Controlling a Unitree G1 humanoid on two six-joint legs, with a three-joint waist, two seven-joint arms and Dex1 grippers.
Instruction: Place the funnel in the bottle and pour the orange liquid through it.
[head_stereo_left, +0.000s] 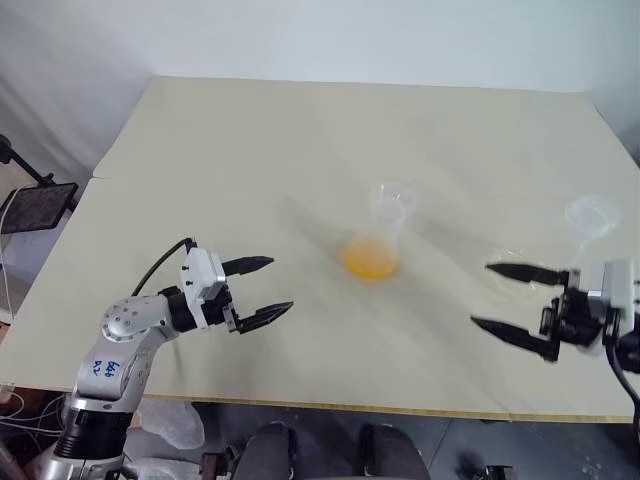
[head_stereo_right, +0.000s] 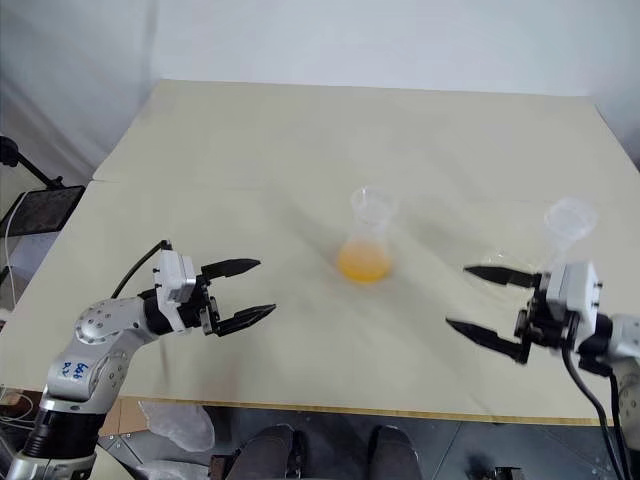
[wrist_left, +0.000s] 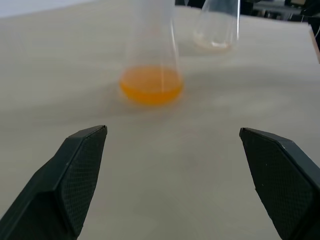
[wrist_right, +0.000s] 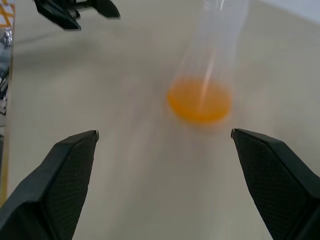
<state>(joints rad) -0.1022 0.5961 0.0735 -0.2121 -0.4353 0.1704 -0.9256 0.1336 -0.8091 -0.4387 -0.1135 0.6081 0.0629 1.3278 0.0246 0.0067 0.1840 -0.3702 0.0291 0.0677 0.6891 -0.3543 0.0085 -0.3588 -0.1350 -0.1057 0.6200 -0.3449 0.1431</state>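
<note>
Honestly risky: both end effectors, left (head_stereo_left: 263, 290) and right (head_stereo_left: 508, 298), wide open, empty. Flask w/ orange liquid (head_stereo_left: 370, 257) mid-counter (head_stereo_left: 300, 150); funnel (head_stereo_left: 590, 218) behind right one, could get clipped & tip.

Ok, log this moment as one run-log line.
left gripper: open, empty | right gripper: open, empty | orange liquid: in flask on table | funnel: placed

Left gripper (head_stereo_left: 265, 288), right gripper (head_stereo_left: 503, 297): fingers apart.
</note>
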